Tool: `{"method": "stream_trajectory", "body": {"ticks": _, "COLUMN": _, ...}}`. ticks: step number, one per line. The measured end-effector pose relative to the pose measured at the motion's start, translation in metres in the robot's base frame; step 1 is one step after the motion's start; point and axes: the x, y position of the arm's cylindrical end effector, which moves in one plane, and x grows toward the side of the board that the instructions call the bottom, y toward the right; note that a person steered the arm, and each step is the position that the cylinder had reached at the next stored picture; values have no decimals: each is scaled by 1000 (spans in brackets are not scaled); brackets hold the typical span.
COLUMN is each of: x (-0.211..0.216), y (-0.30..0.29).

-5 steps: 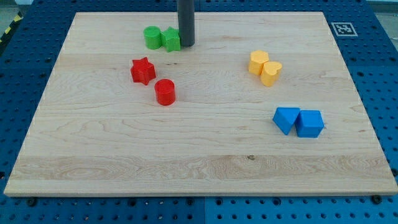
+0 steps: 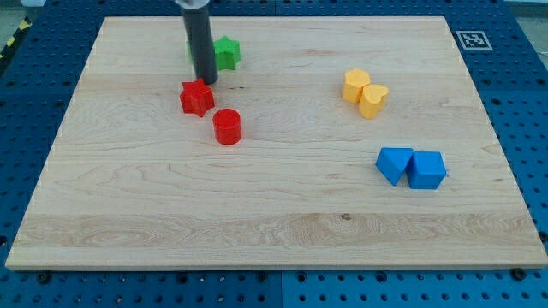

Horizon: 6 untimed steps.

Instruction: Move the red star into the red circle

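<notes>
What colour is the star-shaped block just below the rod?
Red; the red star block shows clearly in the camera view.

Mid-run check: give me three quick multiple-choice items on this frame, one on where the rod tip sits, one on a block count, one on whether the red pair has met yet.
1. Where is my tip?
A. Just above the red star, toward the view's top
B. Beside the blue blocks
C. At the board's bottom edge

2. How many yellow blocks show?
A. One
B. Two
C. Four

3. Red star and red circle:
A. Stacked
B. Close, with a small gap
C. At opposite board edges

Answers: 1 A, the rod ends at the star's upper edge; 2 B, a touching pair at the view's right; 3 B, wood shows between them.
</notes>
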Motion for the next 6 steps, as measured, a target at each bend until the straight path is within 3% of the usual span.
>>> {"method": "stream_trajectory", "body": {"ticks": 2, "x": 32, "y": -27}}
{"method": "stream_trajectory", "body": {"ticks": 5, "x": 70, "y": 9}}
{"method": "stream_trajectory", "body": {"ticks": 6, "x": 41, "y": 12}}
